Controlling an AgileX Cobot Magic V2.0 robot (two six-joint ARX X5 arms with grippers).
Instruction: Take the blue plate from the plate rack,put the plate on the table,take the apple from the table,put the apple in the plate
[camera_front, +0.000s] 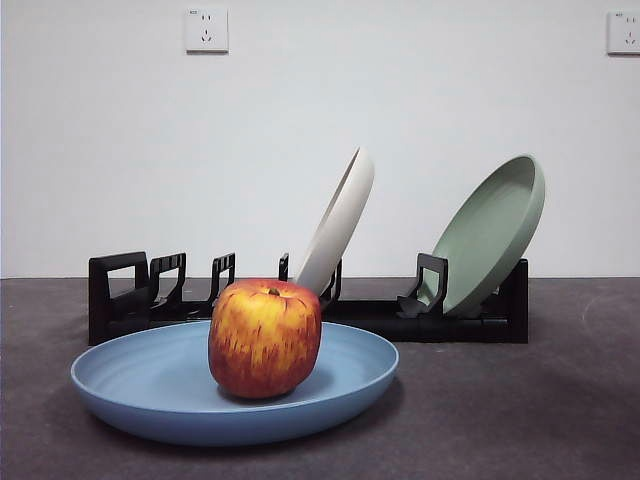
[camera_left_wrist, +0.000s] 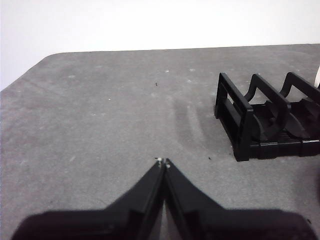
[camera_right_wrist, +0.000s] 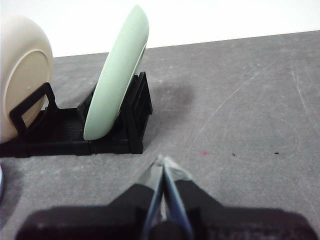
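The blue plate (camera_front: 150, 385) lies flat on the dark grey table (camera_front: 520, 420) in front of the plate rack (camera_front: 300, 305). The red and yellow apple (camera_front: 265, 337) stands upright in the plate. My left gripper (camera_left_wrist: 163, 163) is shut and empty above bare table beside the rack's empty end (camera_left_wrist: 260, 125). My right gripper (camera_right_wrist: 162, 165) is shut and empty, near the rack's other end (camera_right_wrist: 135, 125). Neither gripper shows in the front view.
A cream-white plate (camera_front: 338, 222) leans in the middle of the rack and a sage-green plate (camera_front: 490, 235) leans at its right end; both show in the right wrist view (camera_right_wrist: 22, 75) (camera_right_wrist: 117, 75). Bare table lies to either side of the rack.
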